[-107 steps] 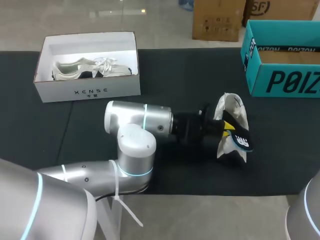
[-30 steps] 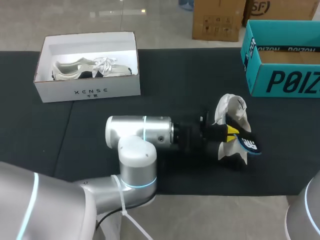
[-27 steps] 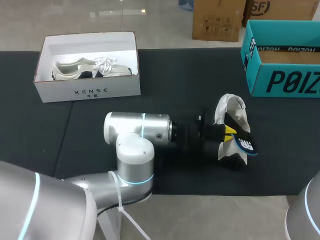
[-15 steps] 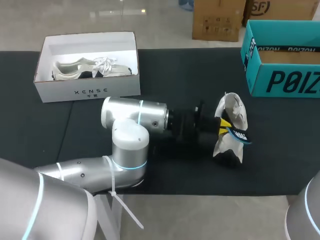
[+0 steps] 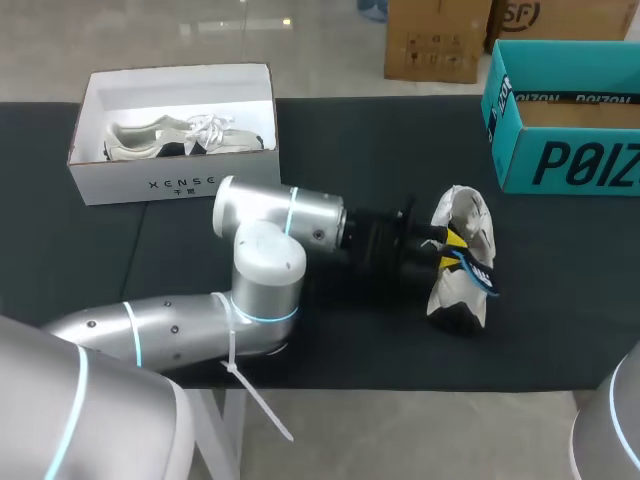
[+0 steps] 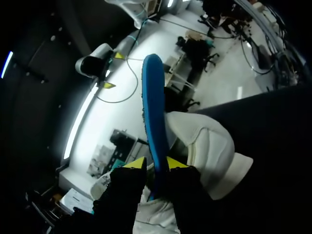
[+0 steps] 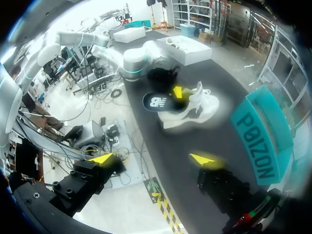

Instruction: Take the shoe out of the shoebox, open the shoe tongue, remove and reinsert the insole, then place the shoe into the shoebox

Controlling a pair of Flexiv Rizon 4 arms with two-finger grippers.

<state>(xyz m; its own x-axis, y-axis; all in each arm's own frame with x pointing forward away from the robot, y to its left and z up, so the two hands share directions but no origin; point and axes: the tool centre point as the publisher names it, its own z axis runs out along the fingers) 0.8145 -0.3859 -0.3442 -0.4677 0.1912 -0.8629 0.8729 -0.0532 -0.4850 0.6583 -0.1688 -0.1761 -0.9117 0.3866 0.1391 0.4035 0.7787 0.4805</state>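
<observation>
Since the earlier frames the left arm (image 5: 262,275) has rolled its wrist, and the insole (image 5: 478,272), which showed its broad face a few seconds ago, now sits nearly edge-on beside the shoe's opening.

Nearest, off the counter's near right corner, the right end effector (image 7: 153,159) hangs with its fingers wide apart and nothing between them.

The left arm's elbow is over the near edge of the dark counter (image 5: 360,150), with its forearm reaching toward the right. The left end effector (image 6: 155,163) is clamped on the blue-edged insole, one yellow tip on each face. The insole's free end stands out beyond the fingertips. Whether its other end is inside the shoe cannot be told.

The white shoe (image 5: 468,215) lies on the counter right of the middle, touching the insole, outside both boxes.

Farther back on the left, a white shoebox (image 5: 175,182) holds a second pale shoe (image 5: 175,138). At the far right stands an open teal shoebox (image 5: 570,160).
</observation>
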